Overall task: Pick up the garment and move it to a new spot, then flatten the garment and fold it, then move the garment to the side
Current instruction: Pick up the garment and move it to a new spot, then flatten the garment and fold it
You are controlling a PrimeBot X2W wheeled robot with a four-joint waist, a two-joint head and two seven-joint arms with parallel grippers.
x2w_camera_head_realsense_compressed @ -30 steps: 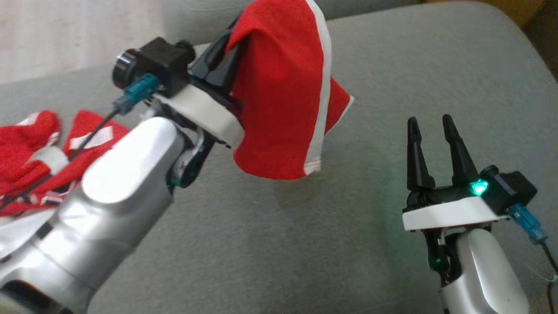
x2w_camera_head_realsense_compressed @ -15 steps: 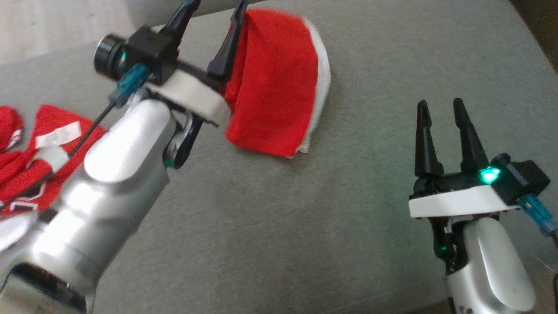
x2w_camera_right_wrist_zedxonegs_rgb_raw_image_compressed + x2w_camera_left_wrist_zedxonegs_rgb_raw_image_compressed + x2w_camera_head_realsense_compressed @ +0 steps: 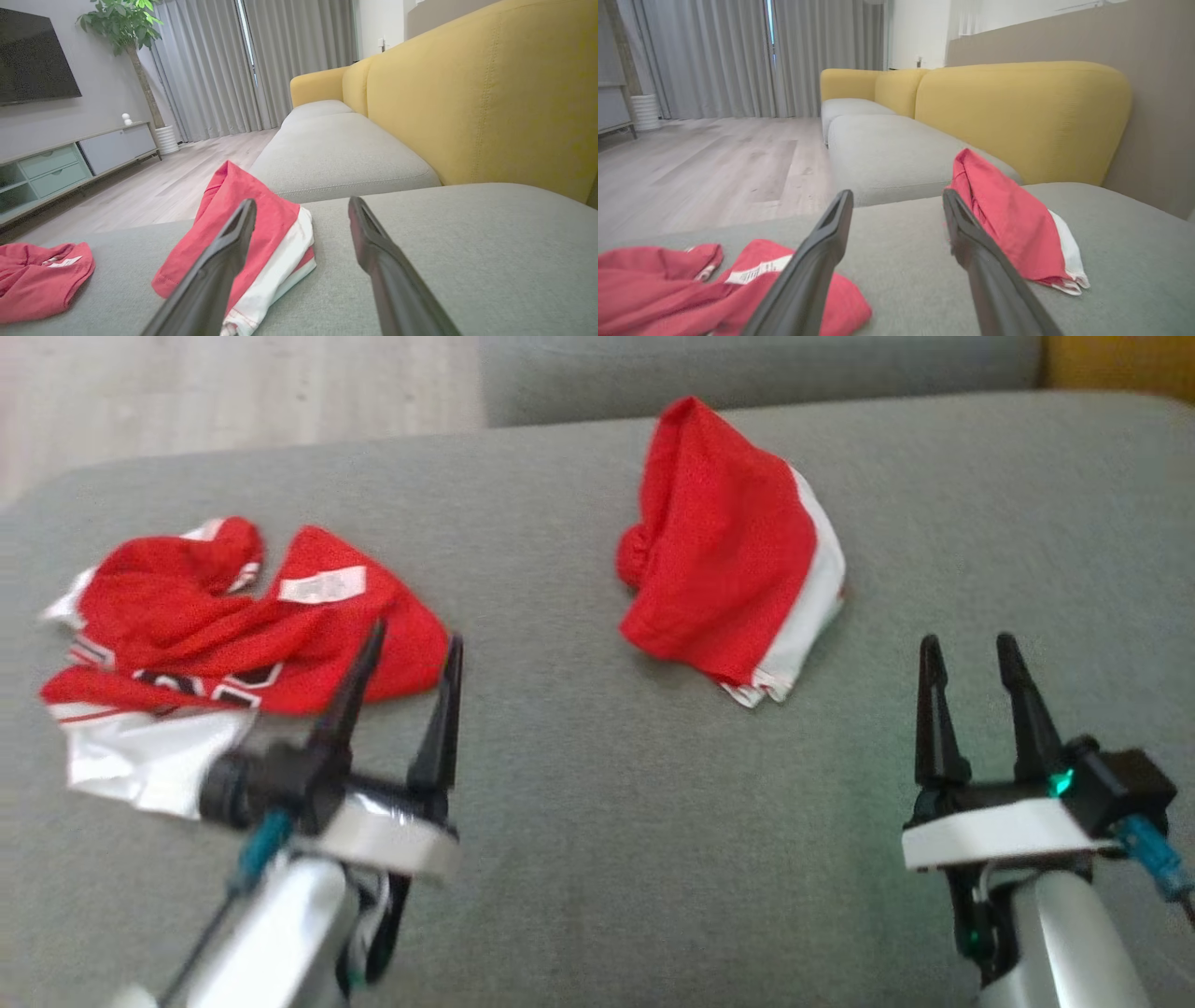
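The red garment with a white stripe (image 3: 728, 588) lies bunched in a small heap on the grey sofa seat (image 3: 579, 840), toward its back part, touching no arm. The left pincer (image 3: 415, 633) is open and empty, its fingers near the edge of a second, crumpled red jersey (image 3: 233, 625) on the left side. The right pincer (image 3: 967, 639) is open too and holds nothing, clear of the garment's white edge.

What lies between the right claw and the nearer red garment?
Bare grey cushion separates the right claw from the nearer red garment, as the head view shows.
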